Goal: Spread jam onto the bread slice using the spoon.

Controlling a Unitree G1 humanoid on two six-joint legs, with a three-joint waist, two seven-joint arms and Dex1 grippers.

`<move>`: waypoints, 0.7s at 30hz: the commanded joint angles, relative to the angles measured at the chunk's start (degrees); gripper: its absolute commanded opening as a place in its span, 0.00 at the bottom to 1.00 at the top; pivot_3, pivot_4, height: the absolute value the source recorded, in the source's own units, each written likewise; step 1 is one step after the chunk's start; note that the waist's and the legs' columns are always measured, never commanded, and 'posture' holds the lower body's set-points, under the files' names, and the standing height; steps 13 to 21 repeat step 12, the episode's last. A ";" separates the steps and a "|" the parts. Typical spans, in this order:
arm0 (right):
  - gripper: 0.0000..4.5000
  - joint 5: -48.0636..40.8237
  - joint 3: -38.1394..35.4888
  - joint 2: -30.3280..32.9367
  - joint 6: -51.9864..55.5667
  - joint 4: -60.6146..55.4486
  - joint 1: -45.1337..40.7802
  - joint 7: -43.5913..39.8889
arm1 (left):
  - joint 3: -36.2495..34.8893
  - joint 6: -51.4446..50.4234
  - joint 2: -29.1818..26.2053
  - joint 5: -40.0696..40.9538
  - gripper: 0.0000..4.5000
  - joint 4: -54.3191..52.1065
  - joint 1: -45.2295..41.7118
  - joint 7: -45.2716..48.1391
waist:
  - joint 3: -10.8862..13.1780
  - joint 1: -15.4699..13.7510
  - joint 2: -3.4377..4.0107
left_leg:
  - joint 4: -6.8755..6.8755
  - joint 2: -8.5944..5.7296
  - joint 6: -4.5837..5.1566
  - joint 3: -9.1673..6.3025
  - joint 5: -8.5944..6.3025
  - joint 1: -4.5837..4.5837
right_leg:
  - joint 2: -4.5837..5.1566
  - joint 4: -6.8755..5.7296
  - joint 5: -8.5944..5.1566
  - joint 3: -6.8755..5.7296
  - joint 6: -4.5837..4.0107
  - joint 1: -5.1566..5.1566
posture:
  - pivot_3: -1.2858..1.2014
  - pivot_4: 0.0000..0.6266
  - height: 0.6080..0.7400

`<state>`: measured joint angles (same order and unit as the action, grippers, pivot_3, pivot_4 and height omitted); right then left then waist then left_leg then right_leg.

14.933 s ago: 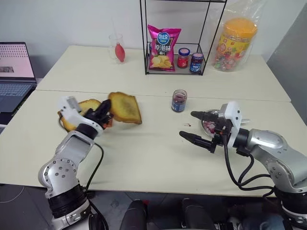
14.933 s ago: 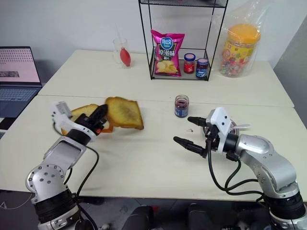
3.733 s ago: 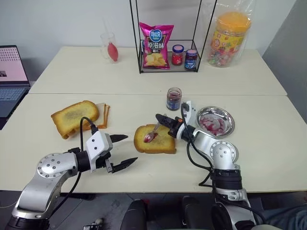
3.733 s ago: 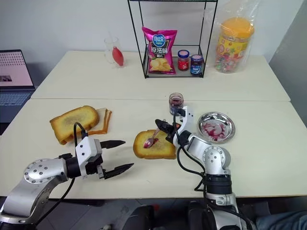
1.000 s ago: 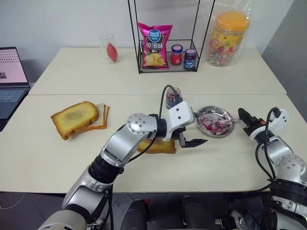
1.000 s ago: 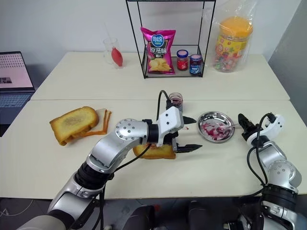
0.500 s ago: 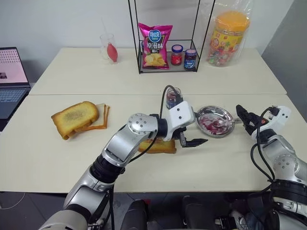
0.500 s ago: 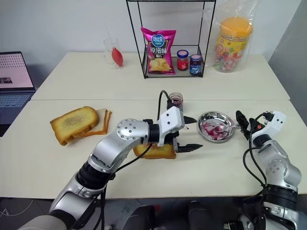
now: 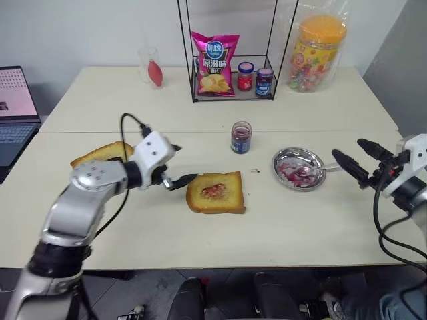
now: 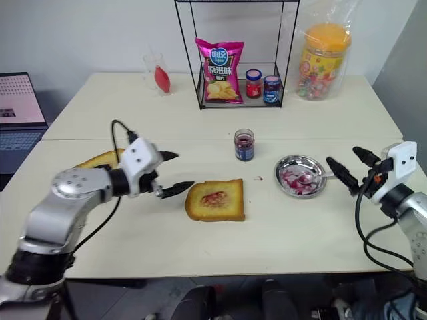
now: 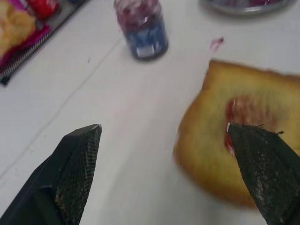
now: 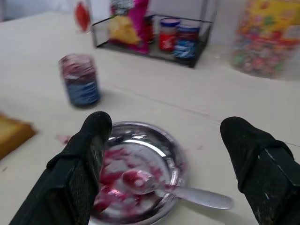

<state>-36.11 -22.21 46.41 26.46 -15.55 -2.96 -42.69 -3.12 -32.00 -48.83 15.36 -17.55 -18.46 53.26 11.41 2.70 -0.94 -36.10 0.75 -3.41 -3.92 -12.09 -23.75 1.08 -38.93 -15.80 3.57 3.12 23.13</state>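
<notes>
The bread slice [image 9: 223, 201] lies flat on the table in front of me, with a dark red blob of jam [image 9: 215, 191] at its middle. My left gripper [image 9: 179, 164] is open and empty just left of the slice, one finger near its edge. The spoon [image 9: 313, 171] rests in the round steel dish [image 9: 277, 160], its bowl among jam smears and its handle over the rim on my right. Right of the dish and clear of the handle, my right gripper [image 9: 348, 148] stands open with nothing in it. In the right wrist view the spoon [image 12: 178, 190] lies between its fingers.
An open jam jar [image 9: 240, 137] stands behind the bread. Other toasted slices [image 9: 100, 153] lie at the left behind my left arm. A wire rack [image 9: 227, 57] with chips and two jars, a candy jar [image 9: 322, 50] and a glass [image 9: 150, 67] stand at the back. A laptop [image 9: 13, 100] is far left.
My left arm has swung left from over the bread, uncovering the slice. My right gripper has opened wide, rolled and drawn back from the spoon's handle; the spoon stays in the dish.
</notes>
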 commanded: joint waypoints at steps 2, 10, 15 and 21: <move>0.90 -1.47 -1.99 7.74 1.69 -4.63 4.95 -10.66 | -7.43 3.02 -5.32 1.84 1.00 -3.44 7.01 3.91 | -0.01 -0.43 -0.01 | -0.03 0.00 0.00 0.06 0.00 0.03 | 0.03 -0.01 0.01 0.05 0.04 -0.01 | 0.52 0.24 1.00; 0.90 -0.75 -2.98 10.56 1.69 -4.66 6.62 -14.75 | -9.00 4.19 -3.23 5.56 1.00 -5.71 10.86 3.77 | -0.03 -0.83 -0.10 | -0.09 0.03 0.01 0.29 0.01 0.12 | 0.02 -0.01 0.08 0.24 0.05 -0.01 | 0.52 0.24 1.00; 0.90 -0.15 -2.59 10.49 1.27 -4.55 6.58 -15.03 | -8.44 3.59 -2.82 5.92 1.00 -5.57 10.32 3.36 | -0.02 -0.83 -0.12 | -0.09 0.03 0.01 0.31 0.01 0.11 | 0.02 -0.01 0.12 0.27 0.11 0.00 | 0.52 0.24 1.00; 0.90 -0.15 -2.59 10.49 1.27 -4.55 6.58 -15.03 | -8.44 3.59 -2.82 5.92 1.00 -5.57 10.32 3.36 | -0.02 -0.83 -0.12 | -0.09 0.03 0.01 0.31 0.01 0.11 | 0.02 -0.01 0.12 0.27 0.11 0.00 | 0.52 0.24 1.00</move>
